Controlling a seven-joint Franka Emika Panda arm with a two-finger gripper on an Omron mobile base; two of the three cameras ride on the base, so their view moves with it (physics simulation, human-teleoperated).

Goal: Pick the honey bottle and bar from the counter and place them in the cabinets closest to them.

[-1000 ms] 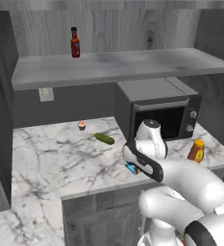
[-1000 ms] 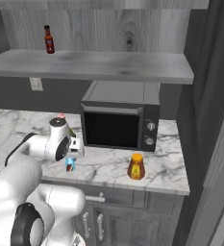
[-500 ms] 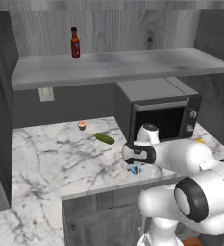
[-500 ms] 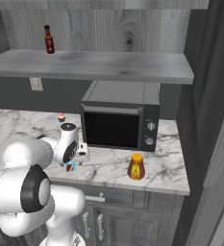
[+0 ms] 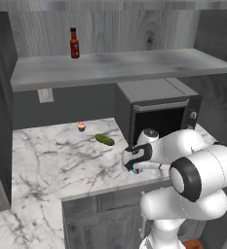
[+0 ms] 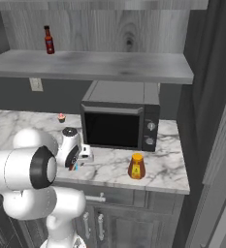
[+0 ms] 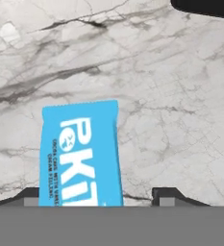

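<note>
Under my hand the counter (image 7: 171, 120) is polished white marble with grey veins. The bar (image 7: 80, 153) wears a smooth, matt blue wrapper. My shelf (image 5: 120, 65) and cabinets (image 6: 216, 126) look like matt grey wood grain; the microwave (image 6: 121, 116) is dark, smooth metal.

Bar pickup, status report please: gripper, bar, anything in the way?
Gripper open, low over counter. Bar flat between the fingertips, not gripped. Honey bottle untouched by microwave. Nothing blocking.

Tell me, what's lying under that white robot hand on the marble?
A blue-wrapped bar lies flat on the marble counter, between the end effector's fingertips. Its near end is cut off from view, so I can't tell if it's gripped.
</note>
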